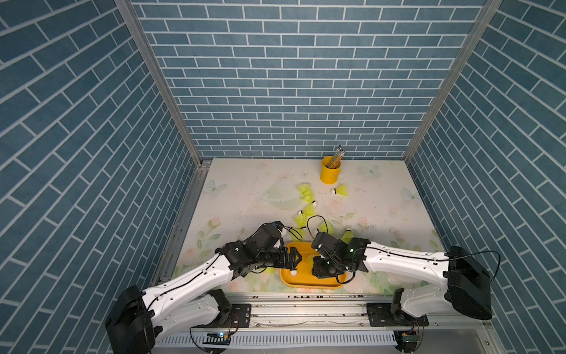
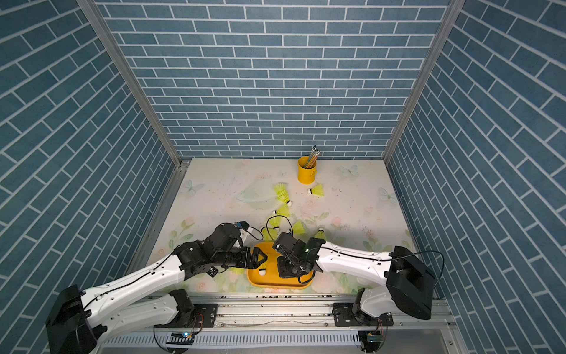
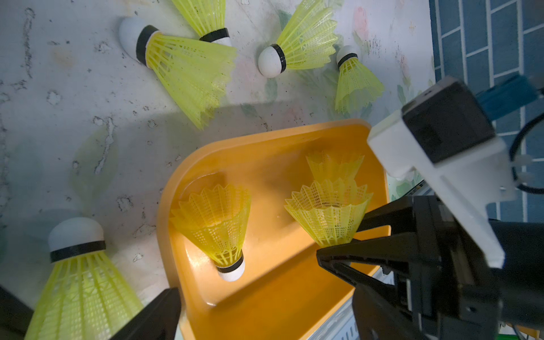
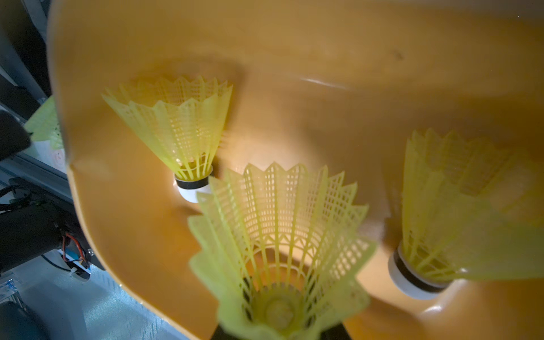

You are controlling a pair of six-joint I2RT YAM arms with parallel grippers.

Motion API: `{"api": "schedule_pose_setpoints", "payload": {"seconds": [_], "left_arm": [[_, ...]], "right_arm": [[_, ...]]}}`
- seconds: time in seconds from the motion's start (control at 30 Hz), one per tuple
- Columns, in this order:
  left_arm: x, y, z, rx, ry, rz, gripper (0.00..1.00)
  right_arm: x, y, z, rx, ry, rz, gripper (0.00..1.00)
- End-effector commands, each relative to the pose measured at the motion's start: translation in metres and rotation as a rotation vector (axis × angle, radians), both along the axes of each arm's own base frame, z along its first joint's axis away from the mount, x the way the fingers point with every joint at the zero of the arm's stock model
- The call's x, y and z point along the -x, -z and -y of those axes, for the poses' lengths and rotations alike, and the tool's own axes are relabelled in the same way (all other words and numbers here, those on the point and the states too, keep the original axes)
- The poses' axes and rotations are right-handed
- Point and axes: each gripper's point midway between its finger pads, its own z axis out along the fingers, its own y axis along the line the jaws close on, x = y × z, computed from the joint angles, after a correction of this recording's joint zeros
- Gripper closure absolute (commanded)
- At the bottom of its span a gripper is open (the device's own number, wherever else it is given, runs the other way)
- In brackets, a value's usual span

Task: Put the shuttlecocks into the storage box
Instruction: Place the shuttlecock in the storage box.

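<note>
The storage box (image 1: 306, 283) is a shallow orange tray at the table's front edge. My right gripper (image 4: 279, 331) hangs over the storage box's inside, shut on the base of a neon yellow shuttlecock (image 4: 276, 235) whose skirt points away from the jaws. Two more shuttlecocks (image 4: 176, 126) (image 4: 441, 220) lie inside the box. My left gripper (image 3: 265, 321) is open and empty over the box's left end (image 3: 182, 188). Several shuttlecocks (image 1: 304, 190) (image 1: 341, 190) (image 1: 307, 211) lie on the table beyond the box.
A yellow cup (image 1: 330, 170) with pencils stands near the back wall, just behind the far shuttlecocks. Blue brick walls close in the table on three sides. A metal rail (image 1: 306, 309) runs along the front. Both wrists crowd together over the box.
</note>
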Motion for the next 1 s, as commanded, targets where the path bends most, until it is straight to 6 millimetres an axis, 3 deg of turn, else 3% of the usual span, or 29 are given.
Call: {"api": "schedule_pose_setpoints", "payload": {"seconds": [0.0,0.23,0.63,0.97], "left_arm": [[0.000,-0.001,-0.001,-0.009,0.000,0.008,0.03],[0.006,0.005,-0.002,-0.031,0.035,-0.002,0.03],[0.017,-0.002,-0.003,-0.015,0.083,-0.014,0.03],[0.014,-0.005,-0.002,-0.015,0.084,-0.003,0.03]], "right_arm": [[-0.002,0.011,0.004,0.030,0.035,-0.006,0.83],[-0.008,0.020,0.010,0.052,0.077,0.010,0.83],[-0.018,0.029,0.016,0.073,0.126,0.031,0.81],[-0.020,0.039,0.024,0.085,0.161,0.021,0.77]]}}
